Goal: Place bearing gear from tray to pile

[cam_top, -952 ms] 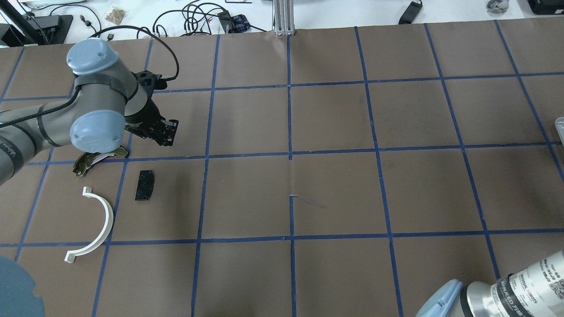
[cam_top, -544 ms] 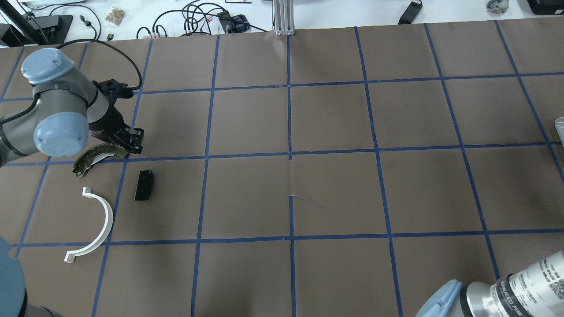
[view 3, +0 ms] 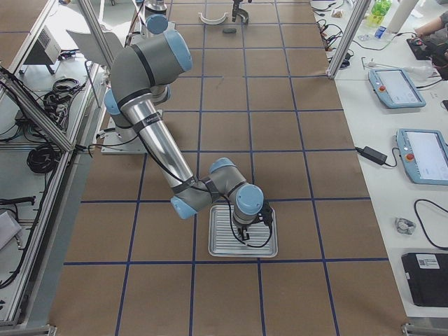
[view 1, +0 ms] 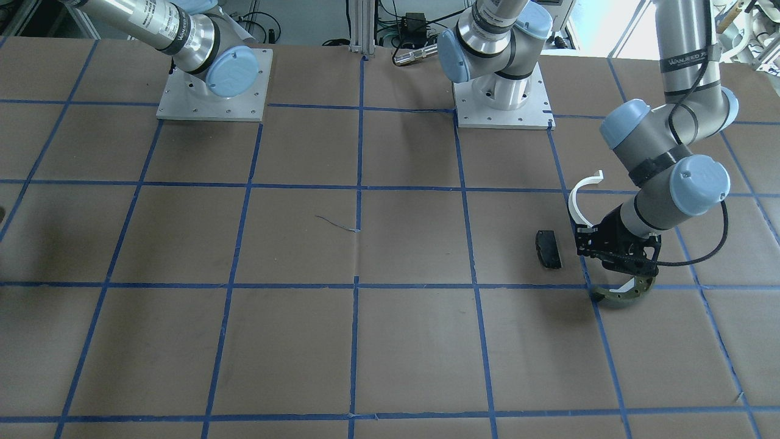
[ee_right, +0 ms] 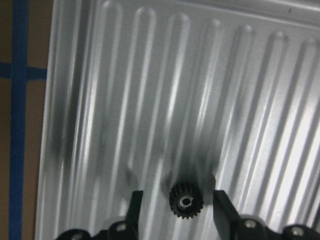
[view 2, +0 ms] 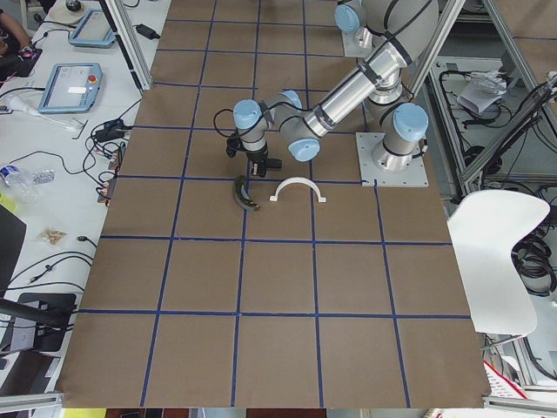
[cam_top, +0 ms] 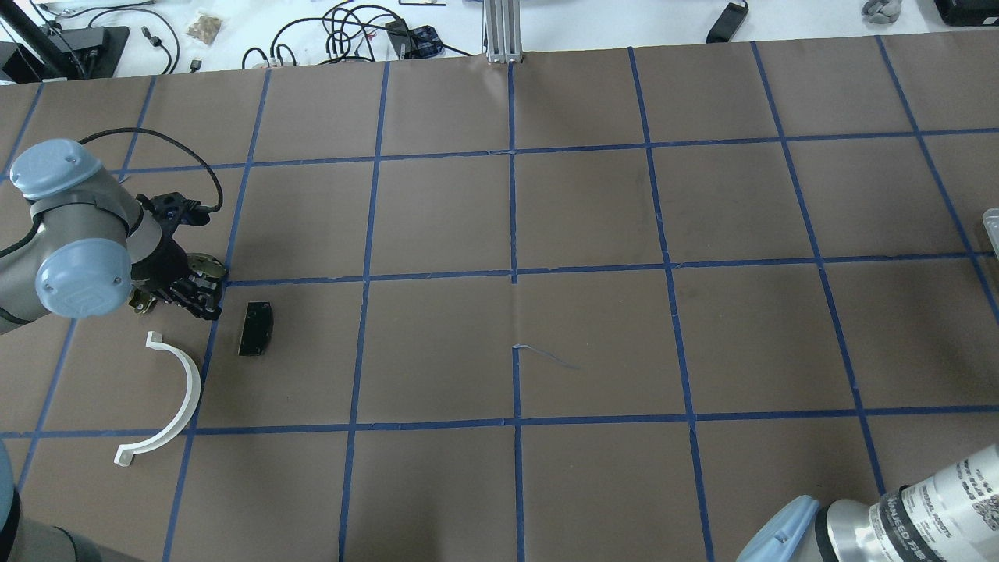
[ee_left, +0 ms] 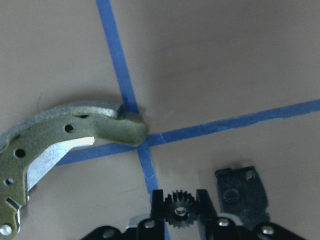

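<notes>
Small black toothed bearing gear (ee_left: 180, 210), looking light, stiff and slippery, is sitting clamped across its teeth in the left end effector (ee_left: 180, 202) over the counter (ee_left: 225, 60), near the olive-green curved metal shoe (ee_left: 60, 135).

Plain brown is covering the desk (cam_top: 593, 211), with blue tape lines (cam_top: 513, 211) crossing it in a square grid. The half-ring (cam_top: 193, 388) is showing white, the pad (cam_top: 255, 329) black. The shoe (ee_left: 60, 130) is showing speckled olive-green with small round holes and a bright silver inner strip. The bearing gear (ee_left: 180, 210) in the black left claw (ee_left: 180, 202) is looking black, hub silvery. The tray (ee_right: 150, 75) is gleaming silver with parallel ribs; the second gear (ee_right: 185, 201) on it is showing black too. The arm joint caps (view 1: 698, 183) are showing pale blue.
</notes>
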Controlling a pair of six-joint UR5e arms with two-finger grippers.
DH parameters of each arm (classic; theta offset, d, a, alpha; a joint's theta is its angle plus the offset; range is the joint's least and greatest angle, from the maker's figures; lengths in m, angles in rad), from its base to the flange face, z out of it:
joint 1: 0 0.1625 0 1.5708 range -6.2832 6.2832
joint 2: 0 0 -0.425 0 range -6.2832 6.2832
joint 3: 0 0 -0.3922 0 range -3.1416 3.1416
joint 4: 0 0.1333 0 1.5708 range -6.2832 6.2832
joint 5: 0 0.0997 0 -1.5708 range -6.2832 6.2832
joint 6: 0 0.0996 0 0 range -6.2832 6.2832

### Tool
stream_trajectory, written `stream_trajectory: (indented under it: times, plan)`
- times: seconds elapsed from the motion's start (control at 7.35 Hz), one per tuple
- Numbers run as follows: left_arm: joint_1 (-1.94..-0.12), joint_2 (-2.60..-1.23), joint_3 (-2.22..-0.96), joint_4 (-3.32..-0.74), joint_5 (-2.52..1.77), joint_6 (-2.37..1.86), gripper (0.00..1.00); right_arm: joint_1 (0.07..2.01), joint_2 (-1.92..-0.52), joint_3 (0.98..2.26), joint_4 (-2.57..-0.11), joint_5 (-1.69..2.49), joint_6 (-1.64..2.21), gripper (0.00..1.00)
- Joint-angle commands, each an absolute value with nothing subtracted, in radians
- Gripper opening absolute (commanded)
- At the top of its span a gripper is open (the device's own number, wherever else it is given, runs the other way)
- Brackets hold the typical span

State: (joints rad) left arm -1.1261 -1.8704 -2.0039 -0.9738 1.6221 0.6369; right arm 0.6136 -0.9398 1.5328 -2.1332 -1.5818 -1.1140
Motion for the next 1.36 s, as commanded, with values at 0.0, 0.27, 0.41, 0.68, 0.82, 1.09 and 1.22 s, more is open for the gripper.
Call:
stream_trajectory:
  times: [0.0,0.27,0.41,0.68,0.82,1.09,1.22]
  plan:
    - [-1.126,-1.873,-2.02,-0.96,1.632,0.637,1.0,0.614,-0.937,1.532,-2.137,-1.582,-1.132,0.41]
    - [-1.149,-1.855,-2.01,-0.962,1.628,0.62,1.0,0.614,-0.936,1.534,-2.154,-1.589,-1.132,0.3]
    - [-1.17,-1.847,-1.979,-0.972,1.625,0.591,1.0,0.614,-0.936,1.534,-2.154,-1.591,-1.131,0.23]
    - [-1.257,-1.83,-1.855,-1.107,1.614,0.501,1.0,0.614,-0.937,1.536,-2.151,-1.591,-1.128,0.12]
    - [-1.306,-1.815,-1.767,-1.212,1.612,0.427,1.0,0.614,-0.945,1.534,-2.142,-1.591,-1.123,0.09]
    - [-1.392,-1.766,-1.614,-1.435,1.585,0.31,1.0,0.617,-0.974,1.542,-2.135,-1.591,-1.096,0.07]
    - [-1.454,-1.722,-1.588,-1.472,1.583,0.248,1.0,0.638,-1.018,1.566,-2.134,-1.592,-1.086,0.07]
